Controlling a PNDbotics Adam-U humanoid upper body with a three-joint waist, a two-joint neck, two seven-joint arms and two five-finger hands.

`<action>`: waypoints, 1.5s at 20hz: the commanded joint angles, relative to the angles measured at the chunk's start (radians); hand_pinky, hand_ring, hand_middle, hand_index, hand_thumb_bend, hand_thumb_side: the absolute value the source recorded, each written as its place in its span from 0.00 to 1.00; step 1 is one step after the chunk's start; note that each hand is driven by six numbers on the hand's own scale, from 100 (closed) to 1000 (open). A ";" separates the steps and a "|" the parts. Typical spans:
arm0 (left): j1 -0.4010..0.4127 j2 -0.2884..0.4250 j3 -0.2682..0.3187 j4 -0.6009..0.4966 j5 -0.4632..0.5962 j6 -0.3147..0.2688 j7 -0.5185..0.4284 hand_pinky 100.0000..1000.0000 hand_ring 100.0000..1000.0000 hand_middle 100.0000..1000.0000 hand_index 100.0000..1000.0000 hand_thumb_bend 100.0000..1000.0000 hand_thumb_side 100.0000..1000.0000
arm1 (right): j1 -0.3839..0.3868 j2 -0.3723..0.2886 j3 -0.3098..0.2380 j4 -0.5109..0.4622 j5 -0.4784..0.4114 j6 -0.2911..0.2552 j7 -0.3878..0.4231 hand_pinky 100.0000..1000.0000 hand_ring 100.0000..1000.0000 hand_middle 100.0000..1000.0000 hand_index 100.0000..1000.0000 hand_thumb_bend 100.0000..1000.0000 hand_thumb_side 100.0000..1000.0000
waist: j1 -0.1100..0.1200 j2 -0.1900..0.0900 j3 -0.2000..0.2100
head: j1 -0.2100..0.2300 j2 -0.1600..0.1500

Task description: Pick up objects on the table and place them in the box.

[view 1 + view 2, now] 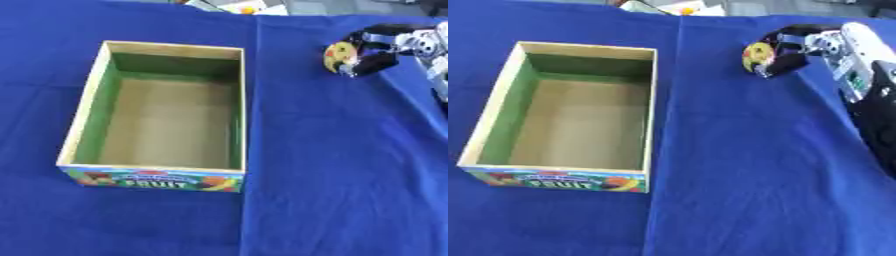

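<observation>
On a blue cloth [737, 165] stands an open wooden box [651, 110] with green inner walls and "FRUIT" printed on its near side. Well to its right, the right hand [785, 52] curls round a small yellow object with red and dark marks [756, 54].

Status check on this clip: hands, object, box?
Right hand curled round yellow object, right of box. Left hand not visible. Box empty. Blue cloth between them bare.
</observation>
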 commanded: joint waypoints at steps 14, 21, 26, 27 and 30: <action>-0.003 0.010 0.002 -0.017 -0.005 0.008 -0.007 0.53 0.80 0.83 0.79 0.00 1.00 | -0.012 -0.040 -0.004 -0.113 -0.081 0.084 -0.181 0.71 0.62 0.35 0.43 0.00 0.09 | -0.001 -0.030 -0.005 | 0.005 -0.001; 0.000 0.012 0.003 -0.017 -0.001 0.008 -0.008 0.53 0.80 0.83 0.79 0.00 1.00 | -0.024 -0.051 -0.010 -0.159 -0.110 0.117 -0.216 0.70 0.59 0.32 0.41 0.00 0.11 | 0.002 -0.042 -0.010 | 0.007 0.006; 0.001 0.013 0.004 -0.017 0.003 0.006 -0.007 0.53 0.80 0.83 0.79 0.00 1.00 | -0.041 -0.062 -0.021 -0.242 -0.134 0.128 -0.229 0.69 0.57 0.31 0.41 0.00 0.11 | 0.005 -0.050 -0.012 | 0.006 0.013; 0.001 0.014 0.004 -0.017 0.003 0.006 -0.007 0.53 0.80 0.83 0.79 0.00 1.00 | -0.043 -0.064 -0.021 -0.271 -0.138 0.128 -0.232 0.69 0.56 0.31 0.41 0.00 0.11 | 0.006 -0.051 -0.012 | 0.005 0.014; 0.001 0.014 0.003 -0.017 0.005 0.006 -0.008 0.53 0.80 0.83 0.79 0.00 1.00 | -0.050 -0.064 -0.013 -0.371 -0.129 0.131 -0.240 0.70 0.56 0.32 0.41 0.00 0.11 | 0.007 -0.054 -0.012 | 0.004 0.017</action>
